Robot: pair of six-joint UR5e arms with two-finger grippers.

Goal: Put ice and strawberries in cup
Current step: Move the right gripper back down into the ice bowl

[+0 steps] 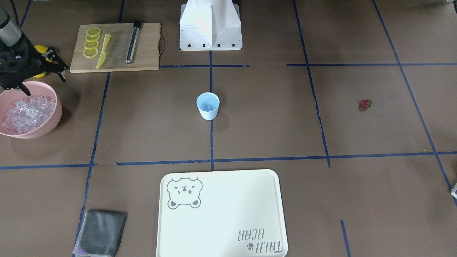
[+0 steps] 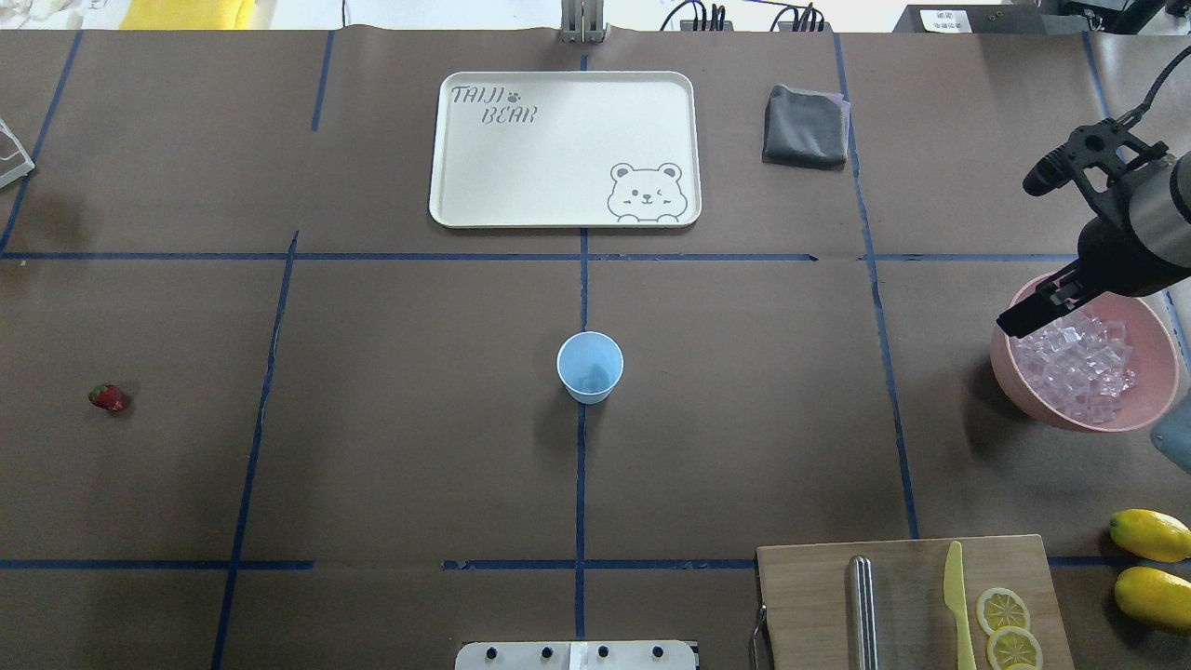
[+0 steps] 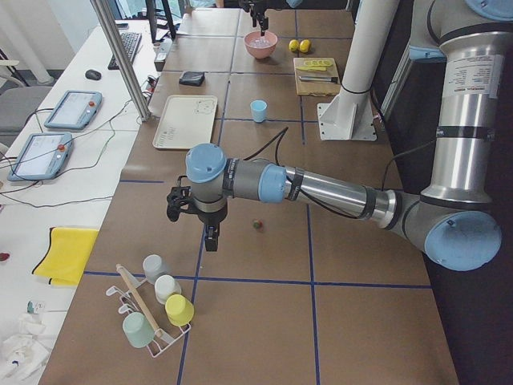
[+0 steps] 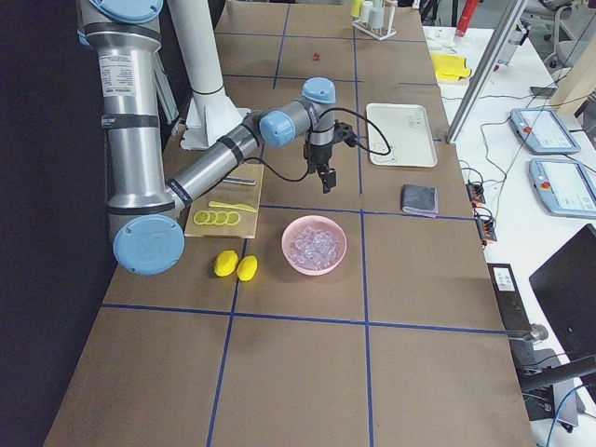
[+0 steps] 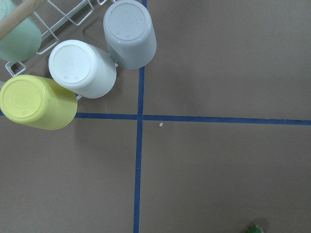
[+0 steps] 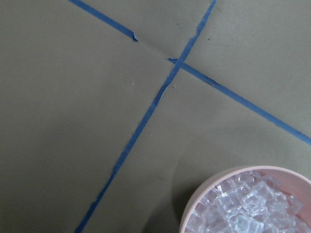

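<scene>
The pale blue cup (image 1: 207,107) stands upright at the table's middle, also in the overhead view (image 2: 590,368). Clear ice cubes (image 2: 1075,363) fill a pink bowl (image 2: 1014,381); they also show in the right wrist view (image 6: 243,208). My right gripper (image 2: 1007,326) hangs above the bowl's rim with its fingers wide apart; I see nothing between them. The red strawberry (image 2: 108,397) lies alone on the table, far from the cup. My left gripper (image 3: 211,245) hovers near the strawberry (image 3: 257,225); I cannot tell if it is open or shut.
A wooden cutting board (image 2: 912,605) holds lemon slices (image 2: 1003,611), a yellow knife (image 2: 956,596) and a metal rod (image 2: 863,614). Two lemons (image 2: 1149,535) lie beside it. A cream tray (image 2: 563,149) and a grey cloth (image 2: 805,126) lie beyond the cup. A rack of cups (image 5: 77,68) stands near the left gripper.
</scene>
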